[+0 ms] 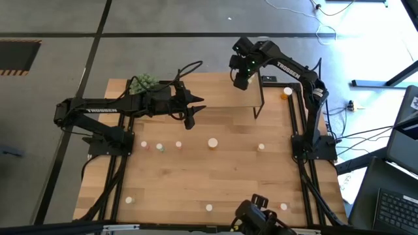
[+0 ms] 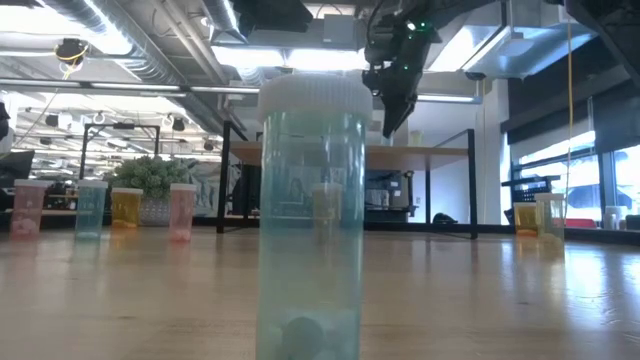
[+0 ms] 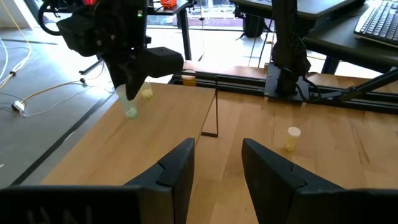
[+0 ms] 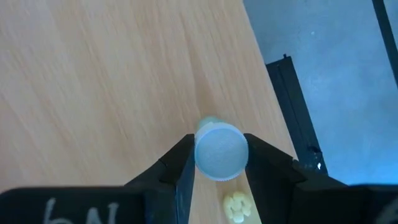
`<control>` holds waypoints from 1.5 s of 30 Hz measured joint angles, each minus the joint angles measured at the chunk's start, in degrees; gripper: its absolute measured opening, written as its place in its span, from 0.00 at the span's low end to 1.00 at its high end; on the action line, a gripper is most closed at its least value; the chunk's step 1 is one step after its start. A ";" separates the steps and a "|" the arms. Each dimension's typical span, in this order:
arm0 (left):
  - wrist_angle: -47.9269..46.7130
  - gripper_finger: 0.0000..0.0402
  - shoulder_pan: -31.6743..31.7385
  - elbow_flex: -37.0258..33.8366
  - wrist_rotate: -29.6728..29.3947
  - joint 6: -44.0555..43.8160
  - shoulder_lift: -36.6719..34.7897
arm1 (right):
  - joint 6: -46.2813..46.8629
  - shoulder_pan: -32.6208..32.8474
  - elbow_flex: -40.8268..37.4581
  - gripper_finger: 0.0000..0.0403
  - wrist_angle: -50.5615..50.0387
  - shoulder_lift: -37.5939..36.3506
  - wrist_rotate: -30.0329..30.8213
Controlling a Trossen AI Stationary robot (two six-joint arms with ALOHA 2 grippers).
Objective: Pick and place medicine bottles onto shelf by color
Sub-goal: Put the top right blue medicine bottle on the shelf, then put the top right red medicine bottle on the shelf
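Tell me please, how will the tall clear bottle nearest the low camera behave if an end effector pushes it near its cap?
The clear bottle stands upright, tall and narrow, so a push near its white cap would probably tip it. It looks mostly empty, with only a few pills at the bottom, so likely light. Being round and smooth, it may roll once down.

Right claw [image 1: 241,79] sat over the shelf [image 1: 228,98] at the table's [image 1: 196,189] far edge; fingers not readable from above. Left claw [image 1: 190,119] hung above the table at the shelf's front edge, near its middle. Small bottles lay scattered: a row mid-table including a larger orange one [image 1: 213,143], a few near the front edge, one orange [image 1: 287,92] right of the shelf.
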 joint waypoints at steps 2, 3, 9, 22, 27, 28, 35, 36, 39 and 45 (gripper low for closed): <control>0.00 0.32 0.00 0.00 -0.02 0.00 0.00 | 0.00 0.00 0.00 0.32 0.03 0.01 0.03; 0.00 0.32 0.00 0.00 0.00 0.02 0.00 | -0.02 0.00 0.00 0.32 0.02 0.02 0.01; 0.01 0.32 -0.02 0.00 -0.80 0.02 0.00 | -0.42 0.00 0.00 0.32 0.31 0.09 0.02; 0.01 0.32 0.00 0.00 -6.49 -1.51 0.00 | -0.43 0.00 0.00 0.33 0.33 0.09 0.06; 0.01 0.32 0.00 0.00 -6.49 -1.51 0.00 | -0.44 0.02 -0.13 0.38 0.07 0.31 0.15; 0.02 0.32 0.00 0.00 -6.49 -1.51 0.00 | -0.41 0.02 -0.13 0.39 0.10 0.33 0.15; 0.00 0.32 0.00 0.00 -6.51 -1.51 0.00 | -0.30 0.02 0.84 0.43 0.31 0.31 0.19; 0.01 0.32 0.00 0.00 -6.50 -1.51 0.00 | -0.31 0.02 1.41 0.43 0.31 0.31 0.19; 0.00 0.32 0.00 0.00 -6.50 -1.51 0.00 | -0.28 0.02 3.45 0.43 0.00 0.31 0.22; 0.01 0.32 0.00 0.00 -6.50 -1.51 0.00 | -0.26 0.02 8.23 0.43 -3.49 0.26 1.29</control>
